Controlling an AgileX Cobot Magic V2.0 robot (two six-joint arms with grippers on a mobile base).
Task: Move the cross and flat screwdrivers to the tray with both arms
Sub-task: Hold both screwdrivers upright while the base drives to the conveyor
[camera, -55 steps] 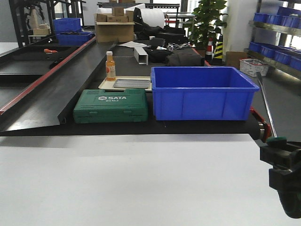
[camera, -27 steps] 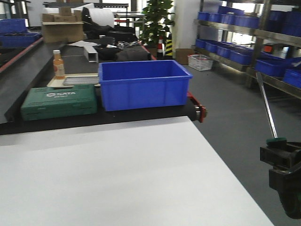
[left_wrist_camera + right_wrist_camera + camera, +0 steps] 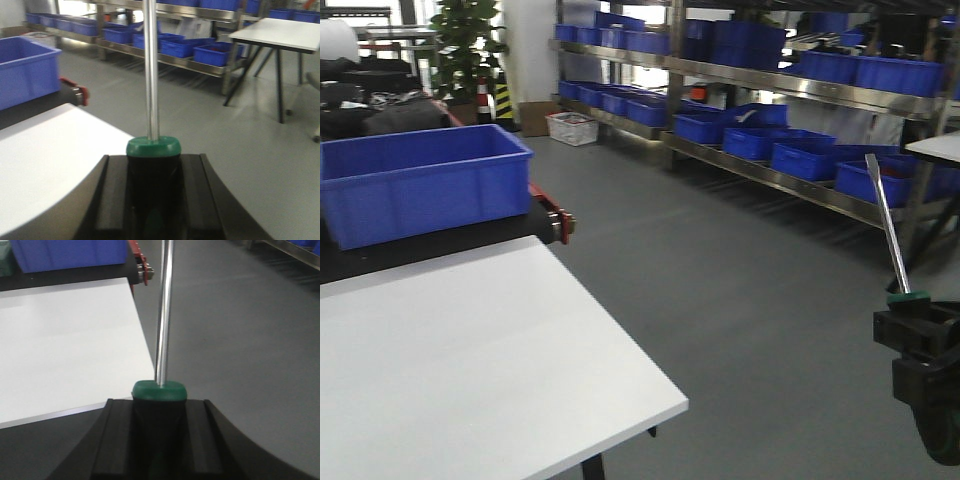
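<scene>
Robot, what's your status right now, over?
Left claw shut on green-handled steel screwdriver. Right claw shut on matching screwdriver. Grey metal tray out of view.

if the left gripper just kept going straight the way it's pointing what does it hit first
Probably the steel shelving with blue crates; the held screwdriver aims there over bare floor. Depth is unclear.

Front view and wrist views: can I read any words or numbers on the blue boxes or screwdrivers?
None can be read. The shelf crates are too small and blurred for any label; the big blue crate, left arm's screwdriver and right arm's screwdriver show no writing.
</scene>
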